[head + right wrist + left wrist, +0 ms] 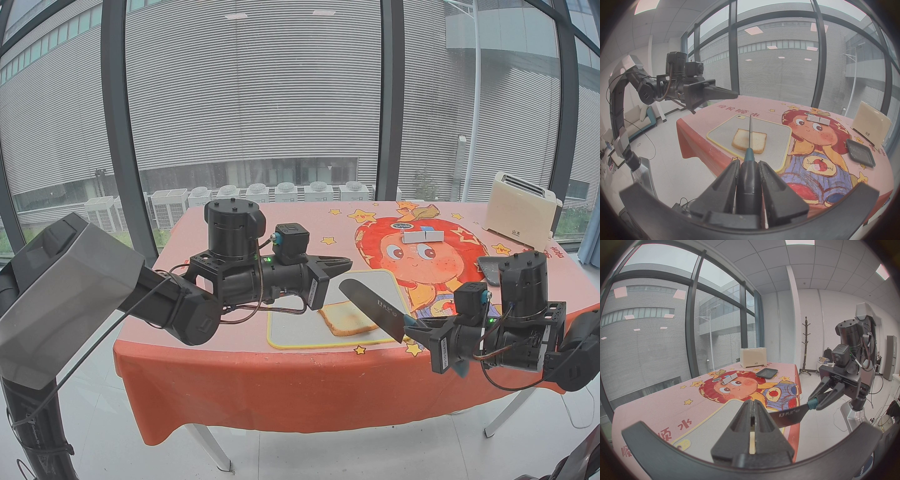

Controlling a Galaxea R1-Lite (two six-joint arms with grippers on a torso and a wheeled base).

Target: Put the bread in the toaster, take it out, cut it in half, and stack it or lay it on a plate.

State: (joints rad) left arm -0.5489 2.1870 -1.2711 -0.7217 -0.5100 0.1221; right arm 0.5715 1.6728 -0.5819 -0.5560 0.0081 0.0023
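Left gripper (337, 265): fingers pressed together, nothing between them. We see it hanging over the left part of the cutting board (290, 328), just above and left of the bread (345, 317), not touching either.

Right gripper (420, 331): clamped on the handle of the knife (374, 307), handle sitting snug between both fingers. The gripper sits at the table's near edge, right of the board. The blade points up and left toward the left gripper's tips. From the right wrist view it's edge-on and lines up with the middle of the slice. We can't tell if the edge is touching the bread; from the left wrist view it looks raised.

Bread: one toasted slice, whole, flat on the board's middle area.

Surface: table (250, 369) under an orange cloth with a cartoon girl print. The board is grey with a yellow rim, near the front edge. The cream toaster (520, 210) stands at the far right corner. A dark plate (860, 152) lies in front of it, well apart from the board. A small grey-white block (423, 236) lies on the print's forehead.

Room: tall dark-framed windows behind the table, a grey ribbed building outside. White tiled ceiling with panel lights, and a coat stand (806, 346) by the far wall.
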